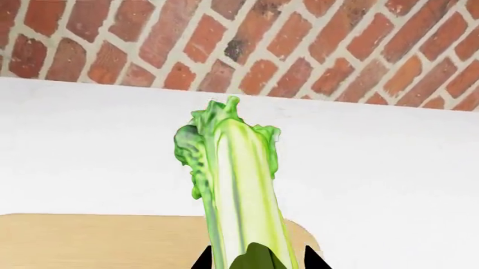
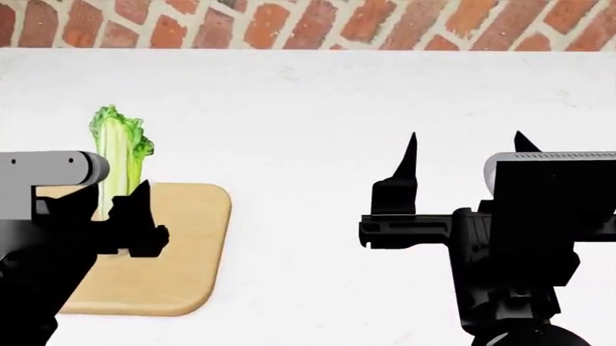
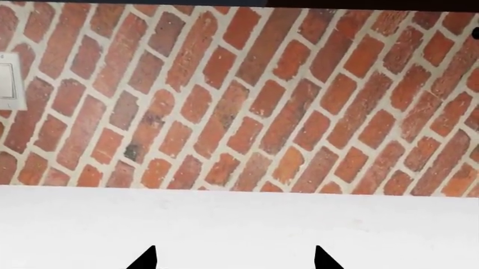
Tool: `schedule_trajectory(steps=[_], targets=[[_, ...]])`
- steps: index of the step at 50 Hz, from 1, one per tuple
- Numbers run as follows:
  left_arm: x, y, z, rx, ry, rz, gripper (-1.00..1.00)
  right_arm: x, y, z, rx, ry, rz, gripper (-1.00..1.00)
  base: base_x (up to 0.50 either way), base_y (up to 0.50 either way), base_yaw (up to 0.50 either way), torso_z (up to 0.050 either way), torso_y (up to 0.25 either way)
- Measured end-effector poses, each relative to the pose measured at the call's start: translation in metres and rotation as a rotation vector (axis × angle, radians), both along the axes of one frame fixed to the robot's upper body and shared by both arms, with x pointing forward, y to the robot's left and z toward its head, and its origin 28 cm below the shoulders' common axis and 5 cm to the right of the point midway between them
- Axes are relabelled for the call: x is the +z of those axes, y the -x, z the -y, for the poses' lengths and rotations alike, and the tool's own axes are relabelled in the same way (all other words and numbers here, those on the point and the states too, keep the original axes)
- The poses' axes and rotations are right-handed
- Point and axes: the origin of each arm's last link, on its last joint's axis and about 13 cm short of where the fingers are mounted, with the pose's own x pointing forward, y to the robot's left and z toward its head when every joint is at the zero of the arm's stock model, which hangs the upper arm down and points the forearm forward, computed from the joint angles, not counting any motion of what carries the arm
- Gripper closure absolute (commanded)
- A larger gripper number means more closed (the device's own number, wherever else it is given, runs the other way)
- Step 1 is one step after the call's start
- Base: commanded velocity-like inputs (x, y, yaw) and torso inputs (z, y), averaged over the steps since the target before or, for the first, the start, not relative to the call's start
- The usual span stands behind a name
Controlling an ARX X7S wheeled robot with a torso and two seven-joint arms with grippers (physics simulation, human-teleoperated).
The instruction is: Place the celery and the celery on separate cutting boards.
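Left wrist view: the left gripper (image 1: 254, 263) is clamping a celery (image 1: 239, 185) low on its stalks at bottom centre, leafy top pointing toward the brick wall (image 1: 239, 39), over a cutting board (image 1: 97, 241).

Head view: the celery (image 2: 117, 155) is standing at centre left above the cutting board (image 2: 183, 252). It looks light, stiff-stalked, frilly on top; the firm ribs suit gripping.

Right wrist view: the right gripper (image 3: 233, 259) is showing fingers (image 3: 146, 259) wide apart, empty, over the table (image 3: 239, 218).
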Motion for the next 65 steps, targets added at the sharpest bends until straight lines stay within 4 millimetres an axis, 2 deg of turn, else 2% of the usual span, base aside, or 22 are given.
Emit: schedule_trajectory(steps=[16, 17, 29, 47, 65], targets=[[-0.019, -0.006, -0.007, 0.036, -0.015, -0.06, 1.0, -0.001, -0.001, 0.0, -0.003, -0.001, -0.016, -1.0, 0.0, 0.0, 0.0, 0.0, 0.001], [-0.019, -0.006, -0.008, 0.037, -0.015, -0.061, -1.0, -0.002, -0.001, 0.0, -0.003, -0.001, -0.017, -1.0, 0.0, 0.0, 0.0, 0.0, 0.0], [-0.011, -0.002, -0.009, 0.048, -0.014, -0.036, -1.0, -0.004, -0.003, 0.0, -0.003, 0.001, -0.026, -1.0, 0.0, 0.0, 0.0, 0.0, 0.0], [0.028, 0.024, -0.006, 0.05, -0.034, 0.116, -1.0, -0.003, -0.003, -0.003, 0.002, 0.006, -0.022, -1.0, 0.0, 0.0, 0.0, 0.0, 0.0], [0.043, 0.037, -0.009, 0.068, -0.089, 0.228, -1.0, 0.002, -0.001, -0.003, -0.006, 0.011, 0.024, -1.0, 0.0, 0.0, 0.0, 0.0, 0.0]])
